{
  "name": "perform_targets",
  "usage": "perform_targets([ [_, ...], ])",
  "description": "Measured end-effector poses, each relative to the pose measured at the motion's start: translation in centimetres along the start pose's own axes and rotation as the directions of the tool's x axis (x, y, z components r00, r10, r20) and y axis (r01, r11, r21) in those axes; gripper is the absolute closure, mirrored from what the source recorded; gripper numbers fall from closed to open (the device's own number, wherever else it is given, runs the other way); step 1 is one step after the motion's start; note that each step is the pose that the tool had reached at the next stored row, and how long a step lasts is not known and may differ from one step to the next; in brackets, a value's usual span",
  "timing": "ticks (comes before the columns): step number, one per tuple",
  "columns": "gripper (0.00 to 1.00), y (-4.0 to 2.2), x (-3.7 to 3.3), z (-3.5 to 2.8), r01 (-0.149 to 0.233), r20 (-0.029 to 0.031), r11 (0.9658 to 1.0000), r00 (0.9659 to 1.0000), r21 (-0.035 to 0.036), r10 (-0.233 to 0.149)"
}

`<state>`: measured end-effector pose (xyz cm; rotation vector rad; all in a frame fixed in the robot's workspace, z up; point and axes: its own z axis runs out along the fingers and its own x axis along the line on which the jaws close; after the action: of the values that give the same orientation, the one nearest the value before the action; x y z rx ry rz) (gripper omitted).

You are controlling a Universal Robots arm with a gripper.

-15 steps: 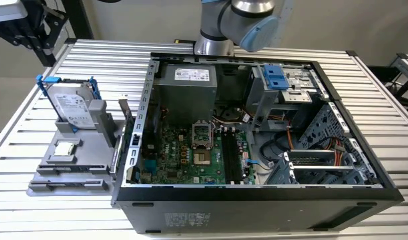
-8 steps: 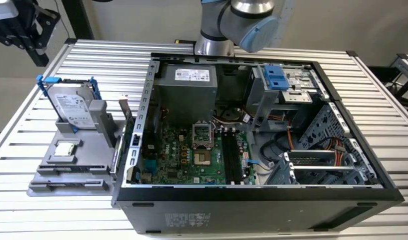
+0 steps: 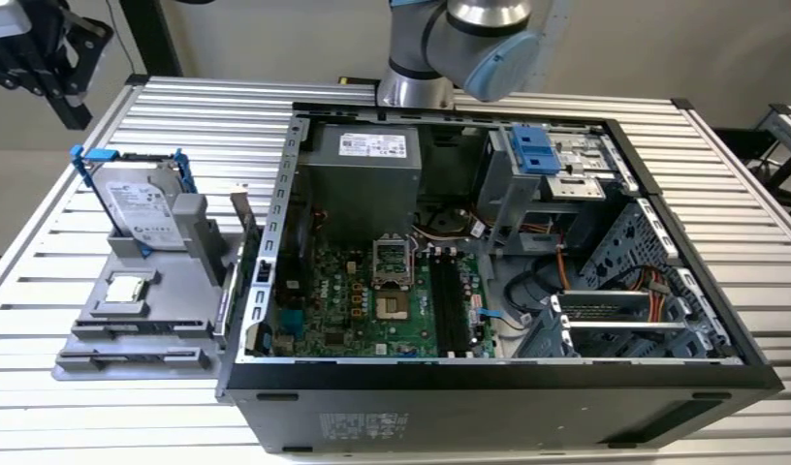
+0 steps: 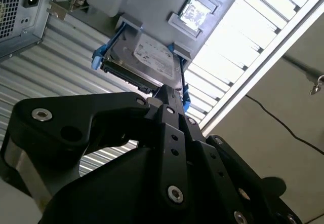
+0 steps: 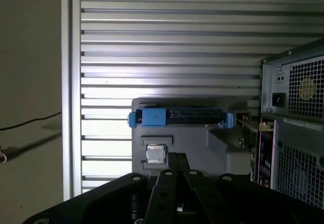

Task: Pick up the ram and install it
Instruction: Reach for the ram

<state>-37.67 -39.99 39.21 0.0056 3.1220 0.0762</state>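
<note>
- Find the gripper (image 5: 176, 158) high over the far corner of the slatted table (image 3: 202, 107), at the exterior view's left, well apart from everything on the grey fixture (image 3: 137, 325).
- Read the jaws in both wrist views as pressed together tip to tip, with nothing held between them.
- Look for the ram (image 3: 236, 254) outside the computer case (image 3: 499, 373). It is probably in one of the long, low holders at the fixture's near end, though colour and chips are too small to confirm.
- Take its long axis as square to the case wall, running from left to right in the exterior view.
- Place it relative to the jaws as lower and toward the exterior view's right, nearer the camera than the hard drive (image 3: 143, 208) standing upright in its blue frame.
- Note in the first wrist view the fingertips aimed at the processor chip (image 5: 155, 154) and the hard drive, not at the expansion card's edge beside the case rear.
- Treat the black memory slots (image 3: 450, 305) on the green board as not yet filled.
</note>
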Motion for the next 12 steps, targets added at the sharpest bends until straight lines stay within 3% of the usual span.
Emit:
perform_targets([
  [12, 1.00, -2.84, -0.02, -0.14, 0.000, -0.0001, 1.0000, 1.0000, 0.0001, 0.000],
])
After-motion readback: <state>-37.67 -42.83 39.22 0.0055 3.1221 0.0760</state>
